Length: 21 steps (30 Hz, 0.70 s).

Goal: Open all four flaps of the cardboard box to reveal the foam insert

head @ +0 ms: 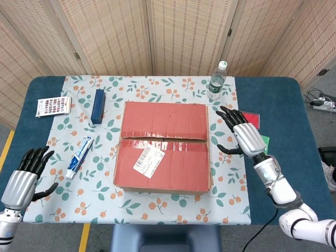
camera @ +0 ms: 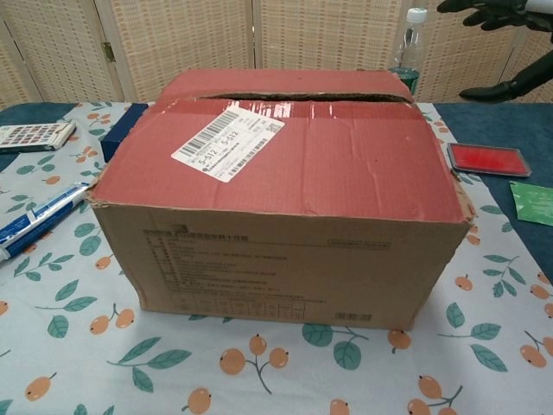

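The cardboard box (head: 164, 146) sits mid-table, both reddish top flaps (camera: 285, 147) lying flat and closed, with a slit between them and a white shipping label (head: 148, 159) on the near flap. No foam shows. My right hand (head: 242, 135) hovers open, fingers spread, just right of the box's far right corner; in the chest view only its dark fingertips (camera: 497, 10) show at the top right. My left hand (head: 23, 177) is open low at the table's front left edge, far from the box.
A water bottle (head: 216, 81) stands behind the box's right corner. A red pad (camera: 486, 160) and green packet (camera: 536, 202) lie to the right. Toothpaste tube (head: 80, 149), blue case (head: 97, 105) and a calculator (head: 53, 105) lie on the left.
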Each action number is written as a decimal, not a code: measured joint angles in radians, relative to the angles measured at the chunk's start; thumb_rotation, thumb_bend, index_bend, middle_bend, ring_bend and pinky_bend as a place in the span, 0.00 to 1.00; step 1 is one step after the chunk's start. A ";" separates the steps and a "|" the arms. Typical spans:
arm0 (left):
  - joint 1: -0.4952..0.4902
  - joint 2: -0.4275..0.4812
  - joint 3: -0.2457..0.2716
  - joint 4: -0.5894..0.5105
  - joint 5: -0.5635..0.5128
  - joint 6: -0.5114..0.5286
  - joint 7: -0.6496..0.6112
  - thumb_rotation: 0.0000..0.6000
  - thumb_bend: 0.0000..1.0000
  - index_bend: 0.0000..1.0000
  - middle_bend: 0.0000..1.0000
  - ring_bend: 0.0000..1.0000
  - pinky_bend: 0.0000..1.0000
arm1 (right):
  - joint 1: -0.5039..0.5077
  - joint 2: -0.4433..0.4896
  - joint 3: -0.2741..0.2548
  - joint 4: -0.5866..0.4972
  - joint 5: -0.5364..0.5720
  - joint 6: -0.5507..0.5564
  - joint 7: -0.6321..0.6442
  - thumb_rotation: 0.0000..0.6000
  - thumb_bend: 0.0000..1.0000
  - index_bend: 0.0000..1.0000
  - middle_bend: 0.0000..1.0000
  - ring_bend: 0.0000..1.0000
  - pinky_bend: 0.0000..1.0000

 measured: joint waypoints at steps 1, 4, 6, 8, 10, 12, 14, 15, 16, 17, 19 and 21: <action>0.001 0.003 0.000 0.001 -0.002 0.000 -0.008 1.00 0.28 0.08 0.06 0.00 0.00 | 0.010 -0.014 0.001 0.012 0.007 -0.007 -0.004 0.89 0.33 0.01 0.00 0.02 0.00; 0.002 0.010 -0.002 0.003 -0.006 0.000 -0.021 1.00 0.28 0.08 0.06 0.00 0.00 | 0.033 -0.042 0.004 0.043 0.022 -0.020 -0.015 0.89 0.33 0.01 0.00 0.02 0.00; 0.005 0.012 -0.003 0.003 -0.004 0.007 -0.025 1.00 0.28 0.08 0.06 0.00 0.00 | 0.046 -0.062 0.006 0.061 0.032 -0.026 -0.019 0.89 0.33 0.01 0.00 0.02 0.00; 0.008 0.014 -0.004 0.005 -0.002 0.018 -0.034 1.00 0.28 0.07 0.06 0.00 0.00 | 0.062 -0.084 0.009 0.082 0.040 -0.031 -0.026 0.89 0.33 0.01 0.00 0.03 0.00; 0.011 0.016 -0.006 0.008 -0.002 0.025 -0.046 1.00 0.28 0.07 0.06 0.00 0.00 | 0.076 -0.106 0.011 0.103 0.045 -0.034 -0.033 0.89 0.33 0.01 0.00 0.03 0.00; 0.013 0.018 -0.008 0.011 -0.003 0.027 -0.055 1.00 0.28 0.07 0.06 0.00 0.00 | 0.087 -0.123 0.010 0.119 0.050 -0.040 -0.040 0.89 0.33 0.01 0.00 0.03 0.00; 0.014 0.020 -0.009 0.014 -0.003 0.030 -0.061 1.00 0.28 0.07 0.06 0.00 0.00 | 0.099 -0.137 0.009 0.134 0.056 -0.045 -0.052 0.89 0.33 0.01 0.00 0.03 0.00; 0.015 0.020 -0.008 0.015 -0.002 0.030 -0.061 1.00 0.28 0.07 0.06 0.00 0.00 | 0.103 -0.143 0.008 0.140 0.058 -0.047 -0.057 0.89 0.33 0.01 0.00 0.03 0.00; 0.015 0.021 -0.007 0.015 -0.001 0.031 -0.064 1.00 0.28 0.07 0.06 0.00 0.00 | 0.107 -0.150 0.007 0.146 0.063 -0.048 -0.062 0.89 0.33 0.01 0.00 0.03 0.00; 0.016 0.021 -0.007 0.016 0.000 0.031 -0.065 1.00 0.28 0.07 0.06 0.00 0.00 | 0.109 -0.155 0.007 0.150 0.067 -0.048 -0.065 0.89 0.33 0.01 0.00 0.03 0.00; 0.017 0.022 -0.007 0.017 0.000 0.032 -0.067 1.00 0.28 0.07 0.06 0.00 0.00 | 0.117 -0.168 0.010 0.163 0.079 -0.048 -0.069 0.89 0.33 0.01 0.00 0.03 0.00; 0.018 0.022 -0.007 0.018 -0.002 0.033 -0.070 1.00 0.28 0.07 0.06 0.00 0.00 | 0.122 -0.176 0.012 0.171 0.083 -0.048 -0.069 0.89 0.33 0.01 0.00 0.04 0.00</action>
